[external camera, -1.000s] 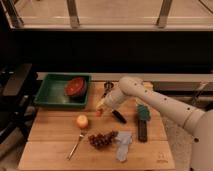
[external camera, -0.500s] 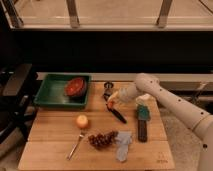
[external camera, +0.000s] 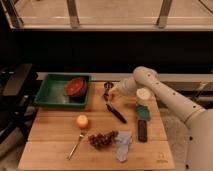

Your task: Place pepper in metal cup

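Observation:
The metal cup (external camera: 107, 86) is small, dark and shiny, and stands on the wooden table just right of the green tray. My gripper (external camera: 112, 93) reaches in from the right on the white arm and sits right beside the cup, at its near right rim. It is shut on the slim orange-red pepper (external camera: 111, 97), which hangs at the fingertips above the board, next to the cup and outside it.
A green tray (external camera: 52, 95) holds a red-orange bowl (external camera: 76, 86). A black-handled utensil (external camera: 117, 113) lies below the gripper. A round yellow-orange fruit (external camera: 81, 121), grapes (external camera: 101, 139), fork (external camera: 75, 145), grey cloth (external camera: 123, 143), white container (external camera: 143, 95) and black bar (external camera: 142, 130) are on the board.
The gripper has moved back and right to the cup, carrying the pepper. The arm has swung right.

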`<state>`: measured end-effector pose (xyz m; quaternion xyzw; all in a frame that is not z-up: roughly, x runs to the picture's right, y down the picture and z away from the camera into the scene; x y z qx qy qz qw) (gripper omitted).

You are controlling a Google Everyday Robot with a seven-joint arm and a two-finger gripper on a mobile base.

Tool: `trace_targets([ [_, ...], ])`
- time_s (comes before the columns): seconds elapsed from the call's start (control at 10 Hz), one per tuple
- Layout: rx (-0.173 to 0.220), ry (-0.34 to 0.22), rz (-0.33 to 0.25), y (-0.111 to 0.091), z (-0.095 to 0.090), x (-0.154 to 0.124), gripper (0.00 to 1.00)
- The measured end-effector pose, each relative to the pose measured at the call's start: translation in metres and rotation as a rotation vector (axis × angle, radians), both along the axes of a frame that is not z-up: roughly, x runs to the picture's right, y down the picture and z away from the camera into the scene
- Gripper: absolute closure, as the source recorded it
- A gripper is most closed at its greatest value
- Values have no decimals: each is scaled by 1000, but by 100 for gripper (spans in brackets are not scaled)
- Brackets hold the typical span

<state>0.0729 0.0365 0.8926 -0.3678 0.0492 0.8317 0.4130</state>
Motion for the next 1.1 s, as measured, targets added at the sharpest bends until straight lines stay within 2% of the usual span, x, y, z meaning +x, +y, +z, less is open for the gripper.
trace_targets([
  [0.2,-1,1,4,-11,23,3,92],
  [0.4,7,-12,2,-18,31,-3,77],
  [0.6,18,-28,4,-21,35,-7,55],
  [0.8,22,-48,-4,-24,39,-18,38],
  [0.9,22,-61,-11,-25,41,-24,35],
  [1.1,13,-84,-35,-26,46,-42,35],
])
